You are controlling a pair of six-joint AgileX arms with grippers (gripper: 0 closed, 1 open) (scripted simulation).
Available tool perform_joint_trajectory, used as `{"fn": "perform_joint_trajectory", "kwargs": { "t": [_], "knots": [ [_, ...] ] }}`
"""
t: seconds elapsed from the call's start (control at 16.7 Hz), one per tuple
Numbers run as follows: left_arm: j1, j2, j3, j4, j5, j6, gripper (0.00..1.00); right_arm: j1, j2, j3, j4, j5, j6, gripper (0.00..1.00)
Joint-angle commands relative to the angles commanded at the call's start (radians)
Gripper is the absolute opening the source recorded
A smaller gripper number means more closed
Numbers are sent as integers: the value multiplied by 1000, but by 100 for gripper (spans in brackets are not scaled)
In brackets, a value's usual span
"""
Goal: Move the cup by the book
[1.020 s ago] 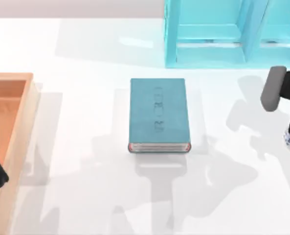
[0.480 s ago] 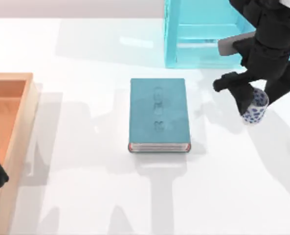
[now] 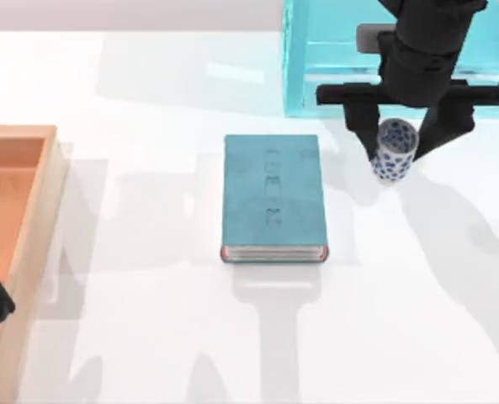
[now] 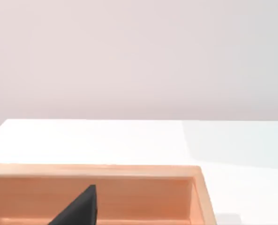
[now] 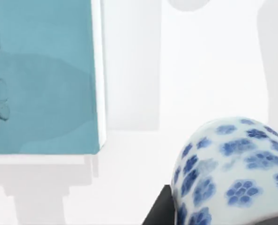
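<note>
While my left arm is sitting parked over the wooden tray (image 3: 30, 181) at the table's left edge, I am working with my right arm alone. My right gripper (image 3: 397, 145) is pinching the cup (image 3: 395, 150) between its two black fingers (image 3: 363, 126), one on each side of the white, blue-flowered wall. I am holding the cup upright, just to the right of the book (image 3: 273, 196) and level with its far end, with a narrow strip of white table (image 3: 148, 337) showing between them. The book is lying flat near the table's middle, its pale page edges facing the near side. The cyan shelf unit (image 3: 333, 67) is standing just behind my gripper. From my right wrist, the cup (image 5: 228, 173) is looming close, with the book's teal cover (image 5: 40, 75) lying beyond it. From my left wrist, the tray's wall (image 4: 129, 197) is showing, with a dark fingertip (image 4: 80, 208) in front of it; whether that gripper is spread, I cannot tell.
</note>
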Motion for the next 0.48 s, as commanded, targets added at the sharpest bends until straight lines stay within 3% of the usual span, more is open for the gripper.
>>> {"fn": "perform_joint_trajectory", "kwargs": {
  "t": [0.48],
  "knots": [
    [0, 0, 0, 0, 0, 0, 100, -4, -7, -37, 41, 0, 5, 0]
  ]
}}
